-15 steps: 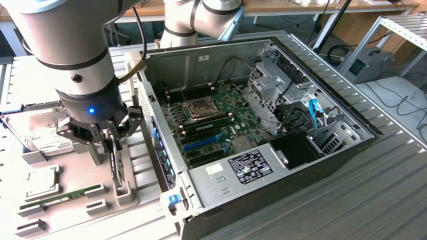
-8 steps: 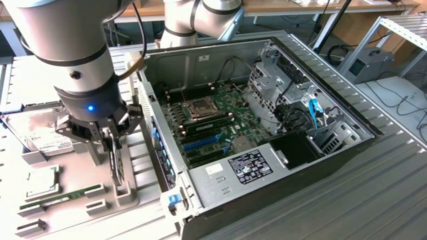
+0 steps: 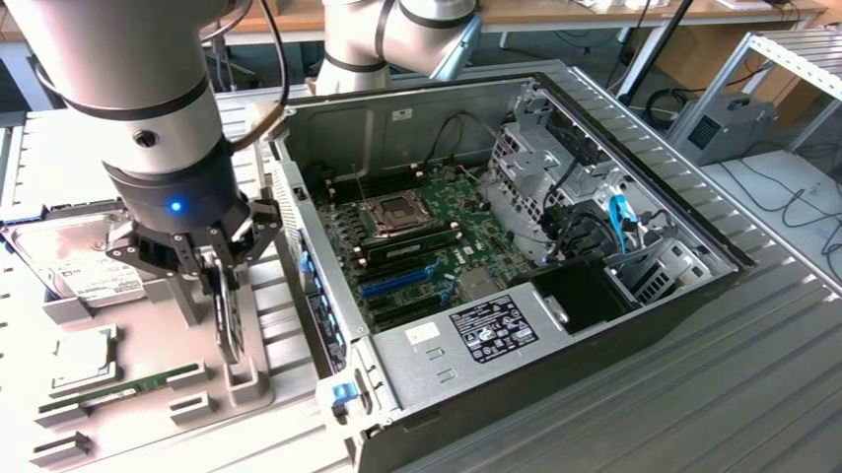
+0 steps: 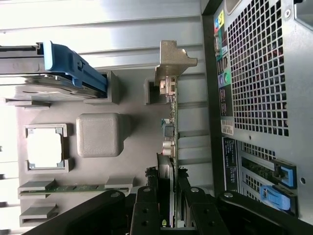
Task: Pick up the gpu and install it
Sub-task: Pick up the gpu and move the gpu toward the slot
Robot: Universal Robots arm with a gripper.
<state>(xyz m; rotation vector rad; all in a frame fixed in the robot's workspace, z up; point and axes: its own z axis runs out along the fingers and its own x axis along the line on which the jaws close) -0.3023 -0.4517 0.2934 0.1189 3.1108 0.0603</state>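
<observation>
Early in the job, judging by how things lie. Grips the gpu point(image 3: 231, 330) with the gripper point(image 3: 221, 286), jaws drawn most of the way in and, by the look of it, pressed against both faces of the card near its upper edge. Confirms this in the wrist view: gripper point(image 4: 171, 193) astride the thin gpu point(image 4: 172, 127), one finger on each side, silver bracket at the far end.

Lifted already. Hangs from the gripper above the slotted supports of the tray point(image 3: 145, 345), along the tray edge nearest the case point(image 3: 593, 355). Leaves on the tray a hard drive point(image 3: 79, 266) toward the far edge and a memory stick point(image 3: 125, 386) toward the near edge, both apart from the card and untouched.

Done, then: approach, grasp and lift. Left: carrying the card over the case wall, and seating it on the motherboard point(image 3: 421, 227). Shows the case lying open on its side, with the blue slots point(image 3: 394, 284) bare and nothing plugged into them.
</observation>
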